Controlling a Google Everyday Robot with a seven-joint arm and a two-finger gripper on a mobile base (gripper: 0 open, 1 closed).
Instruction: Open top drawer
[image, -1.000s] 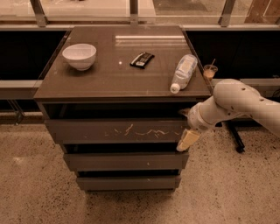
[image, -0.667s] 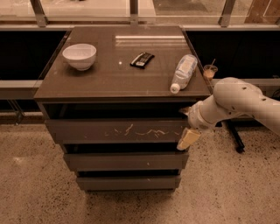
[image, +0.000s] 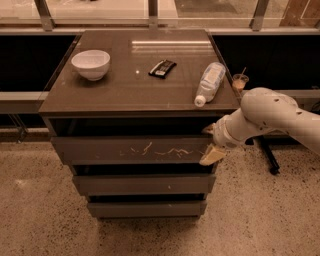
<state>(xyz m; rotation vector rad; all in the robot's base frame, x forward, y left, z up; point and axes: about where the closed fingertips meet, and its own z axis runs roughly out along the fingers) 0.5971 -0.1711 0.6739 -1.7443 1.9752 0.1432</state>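
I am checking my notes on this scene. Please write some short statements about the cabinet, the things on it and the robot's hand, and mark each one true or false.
1. The white bowl stands on the left part of the cabinet top. True.
2. The plastic bottle stands upright. False: it lies on its side near the right edge of the cabinet top.
3. The hand is at the right end of the top drawer, the front with the pale scratches. True.
4. The dark packet lies inside the bowl. False: it lies flat on the cabinet top, between the bowl and the bottle.
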